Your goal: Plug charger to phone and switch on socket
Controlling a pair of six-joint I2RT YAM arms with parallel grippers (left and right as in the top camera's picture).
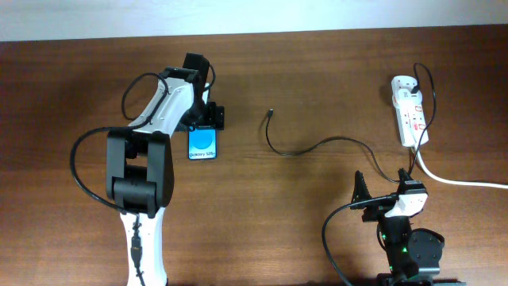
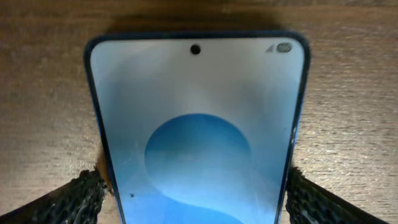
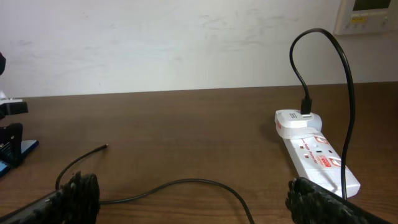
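Phone (image 2: 199, 124) sits not yet clamped between the open fingers (image 2: 74, 199) of the left gripper (image 2: 196, 196).

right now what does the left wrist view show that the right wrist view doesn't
Only left wrist: the phone close up, lit blue screen facing up, with the left gripper straddling it, fingers at both edges. Only right wrist: the socket with a plug in it, the charger lying loose with its free tip unplugged, and the wall. Both: the brown wooden table.
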